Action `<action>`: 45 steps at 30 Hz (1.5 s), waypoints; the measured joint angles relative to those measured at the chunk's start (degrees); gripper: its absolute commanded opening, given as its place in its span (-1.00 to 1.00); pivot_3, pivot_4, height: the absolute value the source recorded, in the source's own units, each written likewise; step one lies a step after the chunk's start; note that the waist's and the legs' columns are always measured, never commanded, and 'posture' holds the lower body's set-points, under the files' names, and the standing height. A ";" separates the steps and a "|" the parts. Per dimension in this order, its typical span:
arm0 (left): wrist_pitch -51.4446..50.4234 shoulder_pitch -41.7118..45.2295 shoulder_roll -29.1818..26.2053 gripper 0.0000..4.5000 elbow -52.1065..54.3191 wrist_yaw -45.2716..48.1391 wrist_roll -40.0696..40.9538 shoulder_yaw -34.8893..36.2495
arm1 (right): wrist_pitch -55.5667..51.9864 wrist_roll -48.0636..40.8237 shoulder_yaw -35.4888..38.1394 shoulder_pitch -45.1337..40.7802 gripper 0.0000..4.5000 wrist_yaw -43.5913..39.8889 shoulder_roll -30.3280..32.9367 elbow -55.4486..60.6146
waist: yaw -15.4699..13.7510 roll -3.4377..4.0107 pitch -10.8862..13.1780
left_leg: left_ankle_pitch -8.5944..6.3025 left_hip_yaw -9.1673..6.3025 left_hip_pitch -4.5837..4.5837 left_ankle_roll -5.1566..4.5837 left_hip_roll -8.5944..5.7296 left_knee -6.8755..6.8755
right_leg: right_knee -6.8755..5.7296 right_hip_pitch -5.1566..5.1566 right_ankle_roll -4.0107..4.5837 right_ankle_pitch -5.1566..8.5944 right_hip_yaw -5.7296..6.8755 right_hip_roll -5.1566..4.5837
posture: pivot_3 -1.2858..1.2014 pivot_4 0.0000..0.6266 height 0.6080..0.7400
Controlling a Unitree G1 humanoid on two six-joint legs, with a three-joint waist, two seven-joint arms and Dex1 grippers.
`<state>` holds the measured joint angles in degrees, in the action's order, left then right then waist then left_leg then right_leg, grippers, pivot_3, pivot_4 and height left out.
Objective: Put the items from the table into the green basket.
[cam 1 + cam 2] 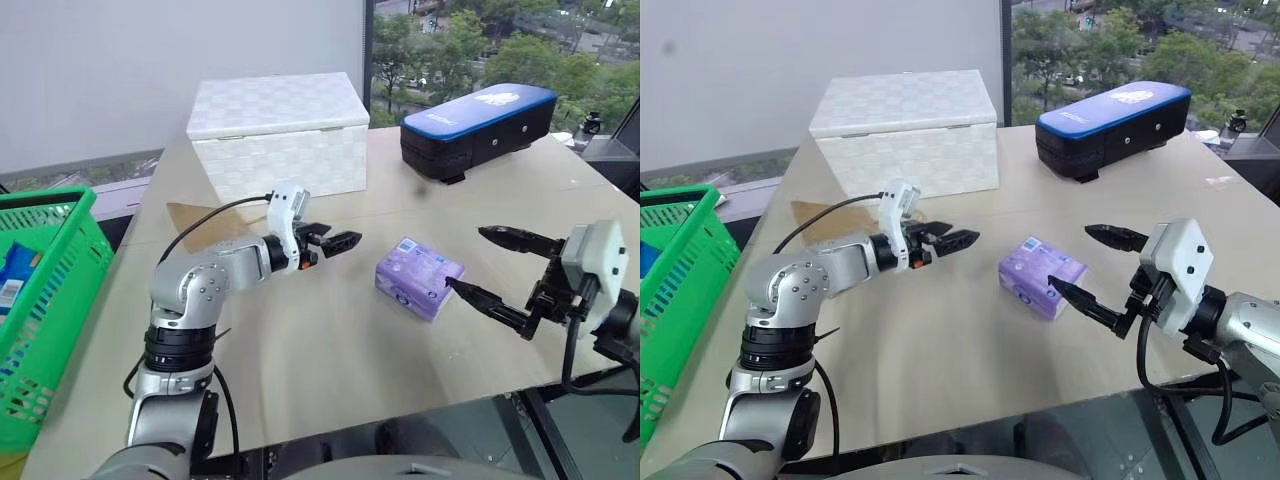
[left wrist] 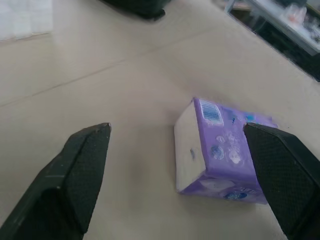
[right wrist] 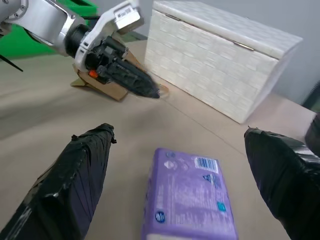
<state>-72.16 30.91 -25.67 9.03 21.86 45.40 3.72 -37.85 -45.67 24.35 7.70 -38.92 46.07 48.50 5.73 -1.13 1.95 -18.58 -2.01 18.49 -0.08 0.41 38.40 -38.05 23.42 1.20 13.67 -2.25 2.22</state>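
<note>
The green basket (image 1: 45, 300) holds a blue printed pack (image 1: 12, 270). The lilac packet (image 1: 418, 277) (soft, barcode on top) lies on the surface (image 1: 330, 360) between both hands. Left hand (image 1: 335, 241) and right hand (image 1: 497, 268): fingers apart, empty.

Both head views look forward and down over the table (image 1: 330, 370) from its near edge, while each wrist camera sits low and close, facing the lilac packet (image 2: 220, 150) from opposite sides, all sharing it.
</note>
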 measured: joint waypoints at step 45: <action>20.04 2.87 -0.32 -0.68 1.92 -13.75 -22.01 24.42 | 5.03 -0.71 -14.29 -24.09 1.00 -5.98 -5.23 -11.46 | -1.46 -0.08 0.44 | -0.19 -0.18 0.20 -0.28 0.15 -0.06 | -0.14 0.31 -0.22 0.11 -1.90 0.77 | 0.15 -1.00 1.00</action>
<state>-52.12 33.78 -25.99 10.94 8.11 23.39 28.14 -32.82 -46.38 10.07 -16.39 -44.90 40.84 37.04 4.27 -1.20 2.39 -18.77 -2.19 18.69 -0.35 0.56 38.34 -38.19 23.73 0.98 13.77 -4.15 2.99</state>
